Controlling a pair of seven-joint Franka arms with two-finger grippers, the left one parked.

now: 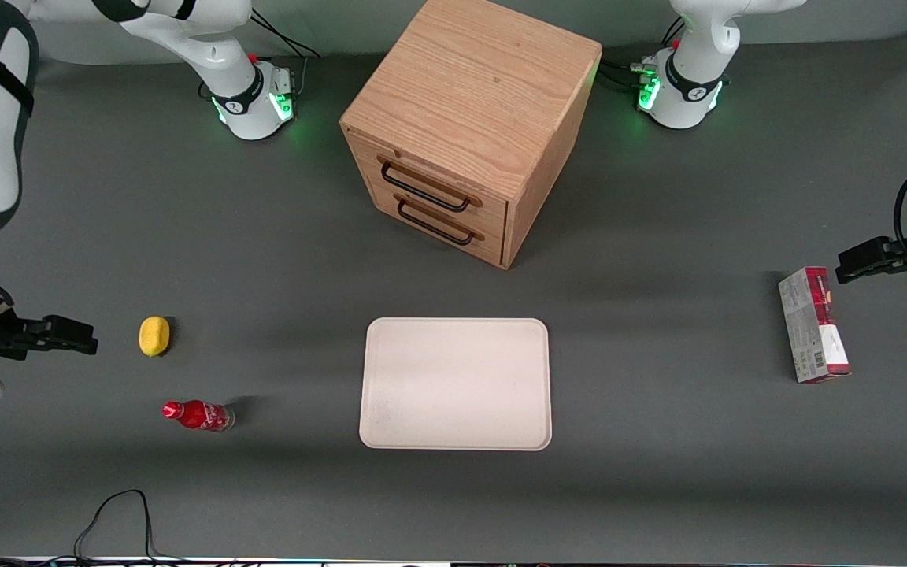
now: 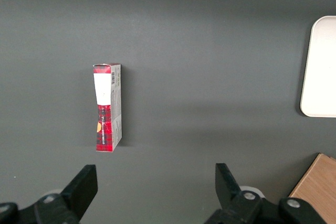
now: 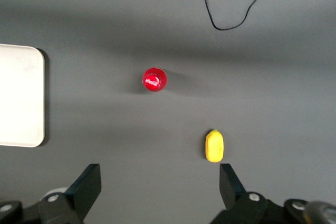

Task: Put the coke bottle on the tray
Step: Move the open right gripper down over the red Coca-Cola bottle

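The coke bottle (image 1: pixel 200 415) is small and red with a red cap and stands upright on the grey table, toward the working arm's end. The right wrist view shows its cap from above (image 3: pixel 155 79). The cream-white tray (image 1: pixel 455 383) lies flat and bare mid-table, in front of the drawer cabinet; its edge shows in the right wrist view (image 3: pixel 18 95). My right gripper (image 1: pixel 79 335) hovers high over the working arm's end of the table, open and empty (image 3: pixel 159 182). It is well apart from the bottle and closer to the lemon.
A yellow lemon (image 1: pixel 154 336) lies farther from the front camera than the bottle, also seen from the wrist (image 3: pixel 214 146). A wooden two-drawer cabinet (image 1: pixel 469 118) stands mid-table. A red-and-grey carton (image 1: pixel 813 324) lies toward the parked arm's end. A black cable (image 1: pixel 119 504) loops at the table's near edge.
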